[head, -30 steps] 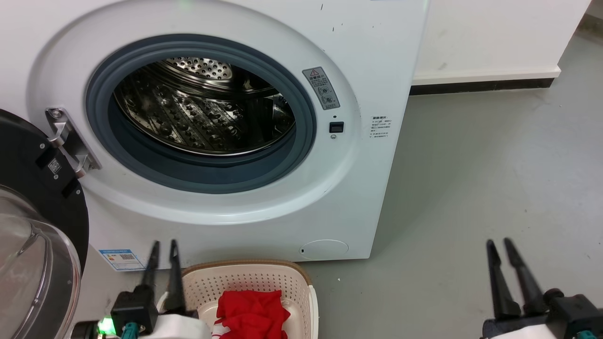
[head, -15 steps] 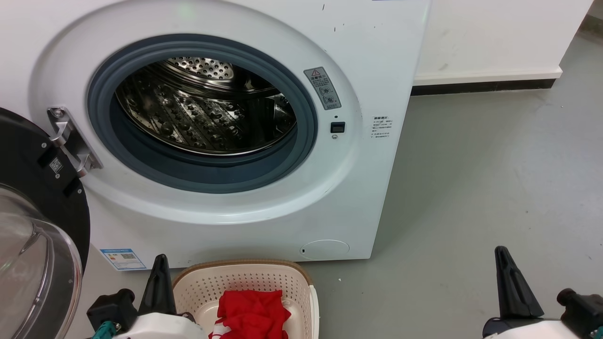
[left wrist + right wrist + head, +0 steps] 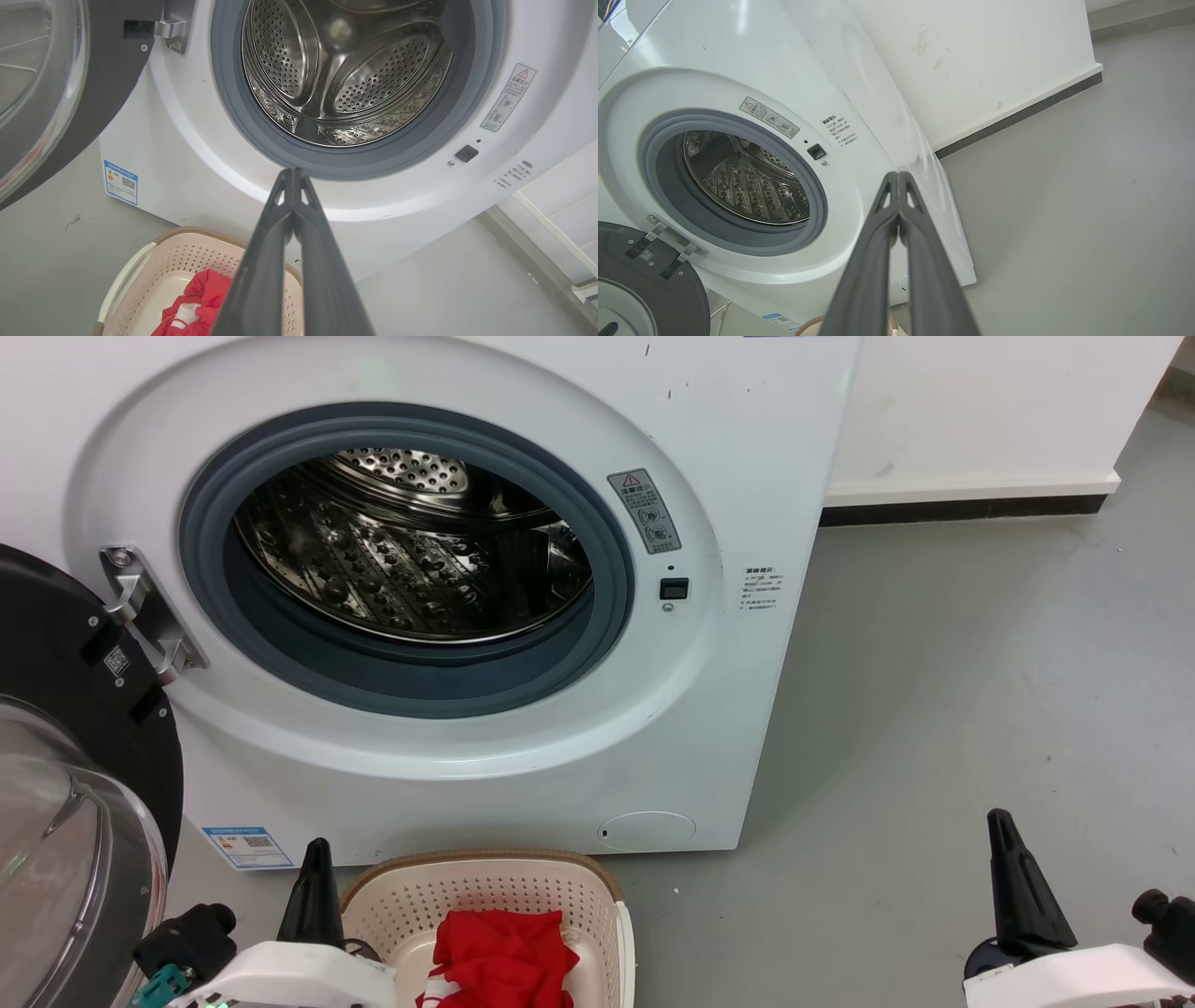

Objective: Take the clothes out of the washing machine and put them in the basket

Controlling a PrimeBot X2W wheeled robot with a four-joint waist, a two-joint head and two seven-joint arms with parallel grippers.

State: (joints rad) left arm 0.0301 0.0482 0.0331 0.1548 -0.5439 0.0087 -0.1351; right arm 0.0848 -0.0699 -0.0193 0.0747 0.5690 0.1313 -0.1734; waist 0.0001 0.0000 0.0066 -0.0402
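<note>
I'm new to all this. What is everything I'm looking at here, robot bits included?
washing machine: one, white, left and middle; its steel drum looks empty
door: one, black-framed glass, swung open at far left
basket: one, cream, brown rim, on the floor before the machine
clothes: red bundle, count unclear, in the basket
floor: grey, at right
wall: white, behind at right
left end effector: one, dark, shut, beside the basket
right end effector: one, dark, shut, over bare floor
</note>
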